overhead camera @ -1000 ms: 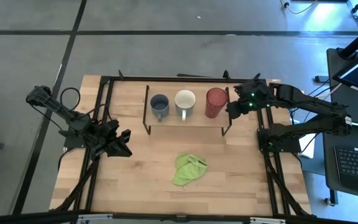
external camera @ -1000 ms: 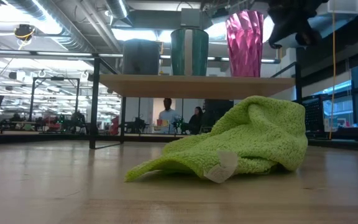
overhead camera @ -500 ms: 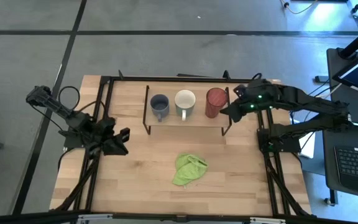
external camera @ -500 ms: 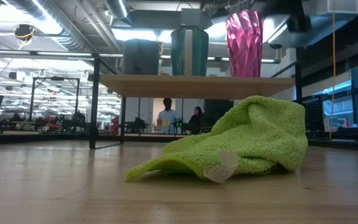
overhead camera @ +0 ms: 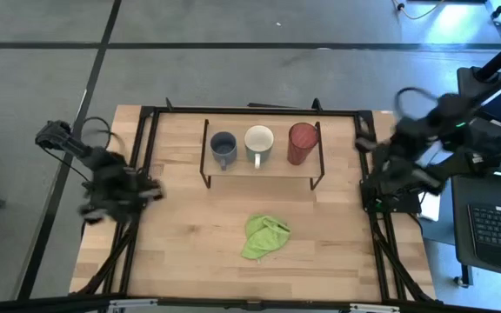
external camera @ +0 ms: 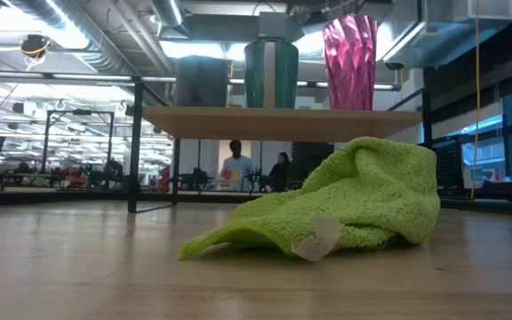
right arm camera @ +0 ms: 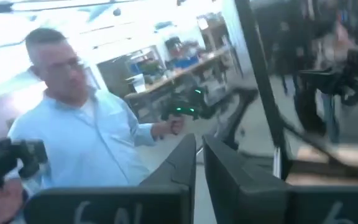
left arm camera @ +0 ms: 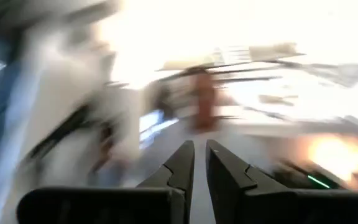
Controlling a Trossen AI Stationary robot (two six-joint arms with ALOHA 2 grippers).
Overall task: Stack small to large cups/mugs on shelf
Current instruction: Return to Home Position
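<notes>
Low view, nearest first: a crumpled lime-green cloth (external camera: pixel 345 200) lies on the pale wooden tabletop (external camera: pixel 78 267). Behind it stands the low light-wood shelf on thin black wire legs (external camera: pixel 283 122), and far off in the room some people (external camera: pixel 236 160) sit. The high view shows three cups in a row on the shelf board. The small blue-grey mug (overhead camera: pixel 223 148) is toward the left arm's side, the slightly larger teal mug with handle (overhead camera: pixel 258 142) is in the middle, and the taller dark red faceted cup (overhead camera: pixel 303 143) is toward the right arm's side — small to large, all upright. The placing looks done, so the step in hand is the retreat to rest. The left gripper (left arm camera: pixel 199 144) is back at the table's left edge and the right gripper (right arm camera: pixel 199 138) is over the frame rails at the right edge, both well apart from the shelf. In each wrist view the fingers are pressed almost together with only a thin slit, pinching nothing. The right wrist view looks out at a person in a light-blue shirt (right arm camera: pixel 79 124). Next move, as I judge it: fold both arms fully home, keeping clear of the black frame rails — no grasp needed. Against a second ago, the right gripper was just beside the red cup at the shelf's end and showed dark at the top of the low view; it is now gone from there. The left gripper reached over the tabletop then and is drawn back now. Cups, shelf and cloth are unmoved.
</notes>
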